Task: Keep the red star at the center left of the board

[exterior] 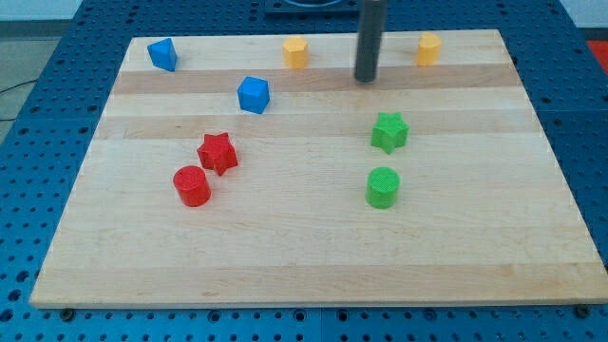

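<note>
I am watching my tip (367,78), the lower end of the straight dark rod, resting on the pale wooden board (313,266) near its top edge, a little right of the middle; it is a bare rod with no jaws to part or close, and it is touching no block. It is standing between 2 small yellow blocks, 1 (295,52) toward the view's left and 1 (428,47) toward the view's right, both hugging the top edge. The red star-shaped block (218,152) is sitting left of centre, about midway between the top and bottom edges, with a red cylinder (192,185) just beside it on its lower left, possibly touching. I am judging the star to be still well short of the left edge's middle. To do this well, I am planning to bring the tip around to the star's right side, passing below the blue block (254,94) and well clear of the green star (389,131) and green cylinder (383,186), then nudging leftward slowly. The red cylinder may get dragged along. Another blue block (162,54) is lying at the top left corner.
</note>
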Controlling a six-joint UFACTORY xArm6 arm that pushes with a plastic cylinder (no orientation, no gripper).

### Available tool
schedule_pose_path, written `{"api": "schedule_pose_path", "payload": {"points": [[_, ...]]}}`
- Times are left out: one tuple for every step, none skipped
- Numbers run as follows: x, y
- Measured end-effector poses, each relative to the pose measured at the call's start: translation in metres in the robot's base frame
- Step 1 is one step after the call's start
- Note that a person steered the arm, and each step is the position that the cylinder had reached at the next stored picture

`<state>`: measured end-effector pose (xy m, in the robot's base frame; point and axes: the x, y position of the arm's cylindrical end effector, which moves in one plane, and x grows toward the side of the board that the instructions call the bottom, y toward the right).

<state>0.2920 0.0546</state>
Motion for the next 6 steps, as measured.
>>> {"api": "schedule_pose_path", "payload": {"points": [[0.055,-0.055],[0.135,-0.099],[0.154,-0.154],[0.166,-0.175],[0.161,-0.233],[0.147,-0.265]]}}
